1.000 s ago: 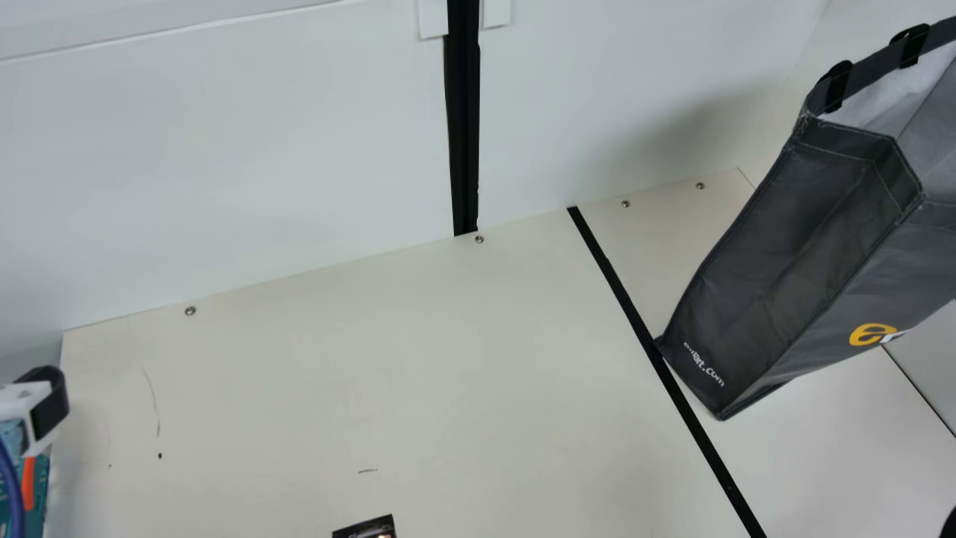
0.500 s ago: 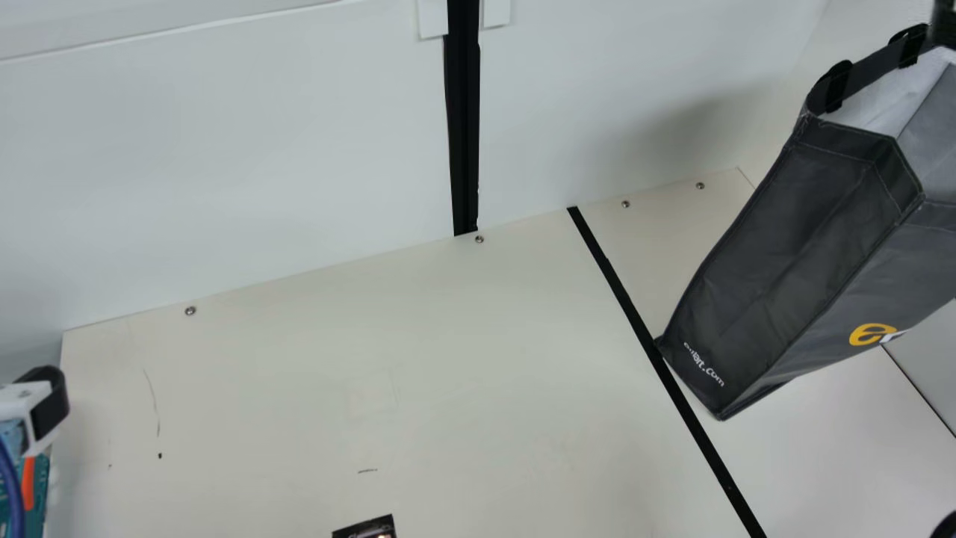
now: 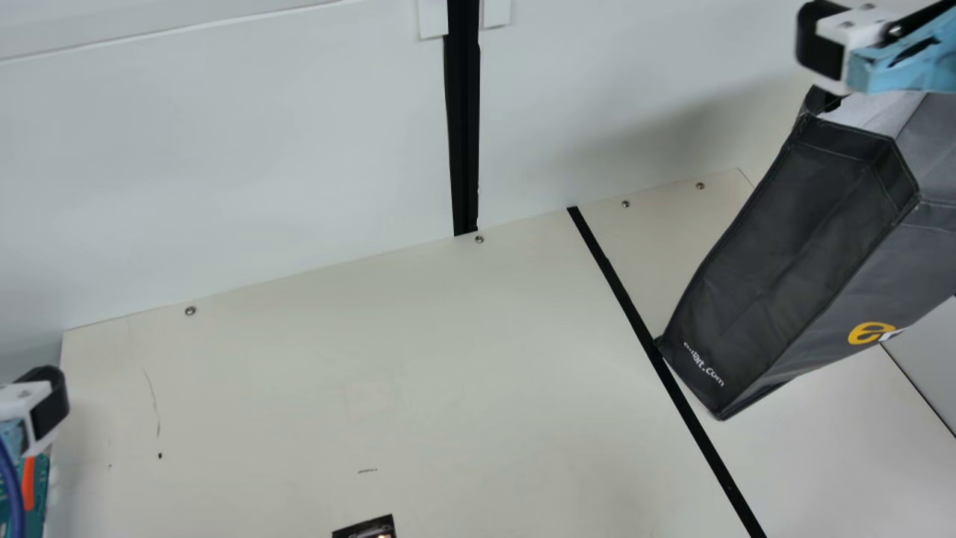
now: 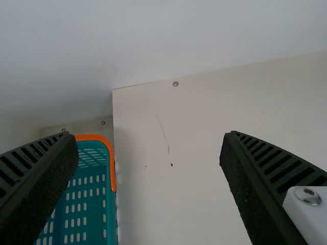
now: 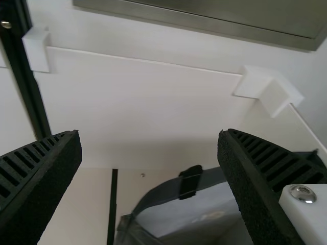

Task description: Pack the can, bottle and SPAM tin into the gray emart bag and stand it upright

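Basket: teal, orange rim; basket [image 4: 84,204] sits just beside the table's left edge.
Left gripper [image 3: 51,411]: main view's far left, partly cut off by the frame, near the basket; left wrist view has its fingers [image 4: 260,189] spread wide, released, nothing held.
Table [image 3: 358,359]: cream; left edge runs down past the basket, rear edge meets the back wall [image 3: 224,164] along a slanting line with screws.
Open room: broad bare stretch from the basket side across to the black strip, good for sideways moves.
Dark item [image 3: 366,527]: only its top part in at main view's bottom edge, left of the strip; can't tell what it is.
Black post [image 3: 464,134]: upright on the back wall, foot at the table's rear edge.
Black strip [image 3: 635,321]: runs from the rear edge down past the bag.
Gray emart bag [image 3: 784,261]: right side, base on the table, mouth up, one bottom corner touching the strip; pale lining visible, contents can't tell.
Right gripper [image 3: 821,48]: upper right, over the bag's rim; fingers [image 5: 255,189] wide apart, released, black tab [image 5: 190,182] of the rim seen between them; contact can't tell.
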